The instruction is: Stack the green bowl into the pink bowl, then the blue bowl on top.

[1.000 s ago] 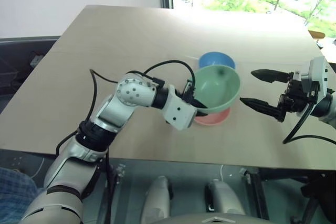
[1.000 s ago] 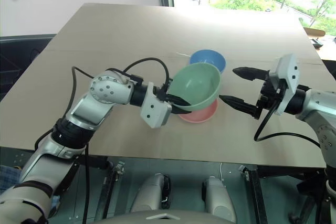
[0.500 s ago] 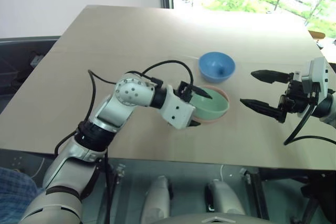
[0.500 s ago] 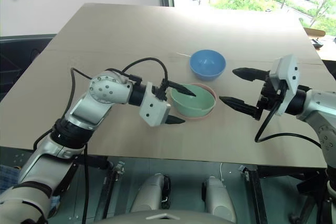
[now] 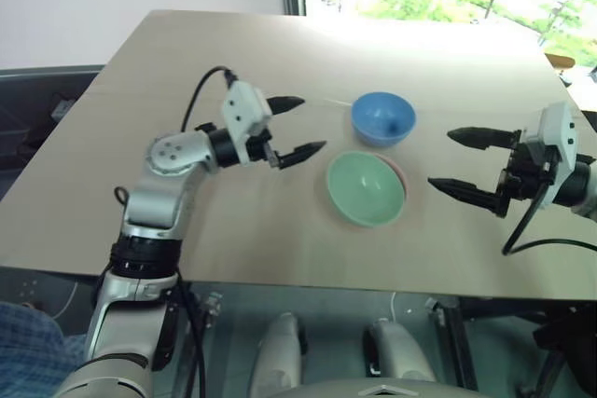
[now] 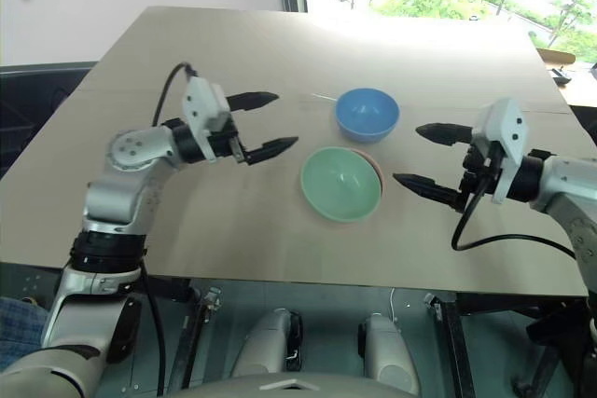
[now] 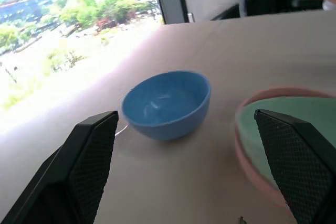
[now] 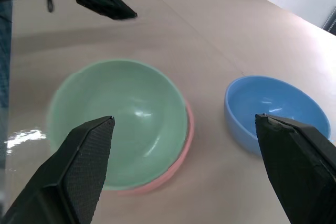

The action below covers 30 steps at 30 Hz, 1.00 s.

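Sitting nearest you, green bowl (image 5: 366, 188) is nested in pink bowl (image 5: 401, 172), tilted, mid table (image 5: 233, 53). R gripper (image 5: 469, 164) beside it, jaws spread, empty. L gripper (image 5: 297, 124) w/ jaws spread too, empty, apart from the stack. Blue bowl (image 5: 383, 118) sits just behind, upright.

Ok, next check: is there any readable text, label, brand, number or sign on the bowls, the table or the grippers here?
None. The green bowl, the pink bowl under it and the blue bowl are plain, with no print or sticker.
The table carries no marking.
The left gripper and right gripper show no legible lettering.
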Available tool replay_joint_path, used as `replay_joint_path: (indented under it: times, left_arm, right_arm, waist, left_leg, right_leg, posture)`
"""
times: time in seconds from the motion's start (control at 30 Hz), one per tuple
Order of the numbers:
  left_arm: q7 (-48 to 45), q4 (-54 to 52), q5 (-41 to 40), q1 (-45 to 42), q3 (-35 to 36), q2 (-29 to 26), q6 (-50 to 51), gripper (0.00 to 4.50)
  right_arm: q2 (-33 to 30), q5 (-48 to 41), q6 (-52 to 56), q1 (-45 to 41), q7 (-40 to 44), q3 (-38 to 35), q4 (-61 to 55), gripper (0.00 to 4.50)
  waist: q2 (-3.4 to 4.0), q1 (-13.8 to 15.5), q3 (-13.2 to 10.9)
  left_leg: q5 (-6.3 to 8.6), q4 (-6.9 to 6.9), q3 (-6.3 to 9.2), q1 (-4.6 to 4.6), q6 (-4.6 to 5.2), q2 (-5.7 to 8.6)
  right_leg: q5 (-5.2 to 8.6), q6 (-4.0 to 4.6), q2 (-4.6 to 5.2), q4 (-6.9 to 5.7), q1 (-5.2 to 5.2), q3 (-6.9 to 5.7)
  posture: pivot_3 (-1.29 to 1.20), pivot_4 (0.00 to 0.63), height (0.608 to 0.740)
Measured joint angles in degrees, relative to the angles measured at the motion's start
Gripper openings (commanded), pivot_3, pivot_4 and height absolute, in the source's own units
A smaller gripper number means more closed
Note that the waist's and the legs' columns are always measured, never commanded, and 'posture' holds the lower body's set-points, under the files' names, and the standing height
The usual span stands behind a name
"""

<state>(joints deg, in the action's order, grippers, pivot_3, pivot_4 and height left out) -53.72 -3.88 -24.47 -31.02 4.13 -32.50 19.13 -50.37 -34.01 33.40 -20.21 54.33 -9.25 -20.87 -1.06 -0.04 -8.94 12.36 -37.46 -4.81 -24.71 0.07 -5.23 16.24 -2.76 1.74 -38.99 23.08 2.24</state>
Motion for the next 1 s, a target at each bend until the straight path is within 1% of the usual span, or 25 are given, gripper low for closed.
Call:
replay_joint_path:
  times: [0.03, 0.13, 0.23, 0.3, 0.33, 0.4, 0.57, 0.67, 0.87, 1.0]
  left_arm:
    - [0.37, -1.73, -2.58, 1.02, 1.6, -0.6, 2.68, 4.39]
    - [0.64, -4.95, -5.96, 2.4, 3.71, -1.62, 5.98, 4.39]
    - [1.84, -7.21, -8.92, 3.59, 5.98, -2.27, 8.93, 4.39]
    - [2.7, -8.24, -9.98, 4.29, 7.03, -2.76, 10.22, 4.39]
    - [3.15, -9.31, -10.79, 4.89, 7.57, -3.31, 10.86, 4.39]
    - [3.59, -9.95, -11.23, 5.56, 8.04, -3.63, 11.15, 4.39]
    - [6.19, -14.32, -13.55, 9.56, 10.32, -4.56, 13.2, 4.39]
    - [7.14, -15.88, -14.51, 11.03, 11.63, -4.91, 13.91, 4.39]
    - [9.36, -18.25, -19.34, 12.99, 15.06, -5.42, 16.25, 4.39]
    - [10.21, -18.78, -21.04, 13.42, 15.96, -5.9, 16.94, 4.39]
  right_arm:
    - [-0.39, 3.14, -0.41, -3.28, 0.16, 3.61, 2.54, 4.5]
    - [-0.54, 9.08, -1.37, -9.1, 0.33, 10.0, 8.42, 4.5]
    - [1.65, 13.93, -3.6, -15.12, 1.67, 15.23, 14.69, 4.5]
    - [3.81, 15.99, -4.38, -18.66, 2.23, 17.92, 17.73, 4.5]
    - [5.77, 18.24, -5.34, -21.55, 2.65, 20.17, 21.1, 4.5]
    - [6.82, 19.69, -6.18, -22.87, 2.77, 21.37, 23.18, 4.5]
    - [11.52, 27.26, -11.24, -28.91, 2.78, 26.19, 34.84, 4.5]
    - [13.14, 29.84, -13.49, -30.01, 2.56, 27.28, 38.75, 4.5]
    - [16.69, 37.54, -19.88, -33.32, 1.51, 30.74, 48.45, 4.5]
    - [19.29, 40.77, -23.12, -35.97, 0.06, 31.11, 54.99, 4.5]
  waist:
    - [0.0, -0.22, 0.0]
    - [0.01, -0.52, -0.01]
    - [0.01, -0.61, -0.01]
    - [0.01, -0.8, -0.01]
    - [0.01, -0.75, -0.01]
    - [0.02, -0.67, -0.01]
    - [0.0, -0.47, -0.02]
    - [0.0, -0.63, -0.03]
    - [0.01, -0.78, -0.03]
    - [0.01, -0.81, -0.03]
  left_leg:
    - [0.0, 0.0, 0.0, 0.0, 0.0, 0.0]
    - [0.0, 0.02, -0.02, -0.01, 0.0, 0.0]
    - [0.0, 0.05, -0.01, -0.02, -0.01, 0.0]
    - [0.0, 0.06, -0.03, -0.01, -0.01, 0.0]
    - [0.0, 0.06, -0.04, -0.02, -0.01, 0.0]
    - [0.0, 0.06, -0.06, -0.03, -0.01, 0.0]
    - [0.0, 0.07, -0.07, -0.06, -0.01, 0.0]
    - [0.0, 0.07, -0.11, -0.04, -0.01, 0.0]
    - [0.0, 0.07, -0.11, -0.03, -0.01, 0.0]
    - [0.0, 0.08, -0.12, -0.03, -0.02, 0.0]
  right_leg:
    - [0.0, 0.0, 0.0, 0.01, 0.0, -0.01]
    - [0.0, 0.01, 0.01, 0.03, 0.02, 0.0]
    - [0.0, 0.01, 0.0, 0.04, 0.03, 0.0]
    - [0.0, 0.01, 0.0, 0.03, 0.04, 0.01]
    - [0.0, 0.01, 0.01, 0.04, 0.04, 0.01]
    - [0.0, 0.01, 0.01, 0.04, 0.05, 0.02]
    - [0.0, 0.02, 0.04, 0.04, 0.07, 0.0]
    - [-0.01, 0.02, 0.04, 0.04, 0.08, 0.03]
    - [-0.01, 0.02, 0.04, 0.01, 0.09, 0.03]
    - [-0.01, 0.02, 0.04, 0.02, 0.09, 0.03]
  posture:
    - [0.0, 0.15, 0.74]
    - [0.0, 0.15, 0.74]
    - [0.0, 0.15, 0.74]
    - [0.0, 0.15, 0.74]
    - [0.0, 0.15, 0.74]
    - [0.0, 0.15, 0.74]
    - [0.0, 0.15, 0.74]
    - [0.0, 0.15, 0.74]
    - [0.0, 0.15, 0.74]
    - [0.0, 0.15, 0.74]
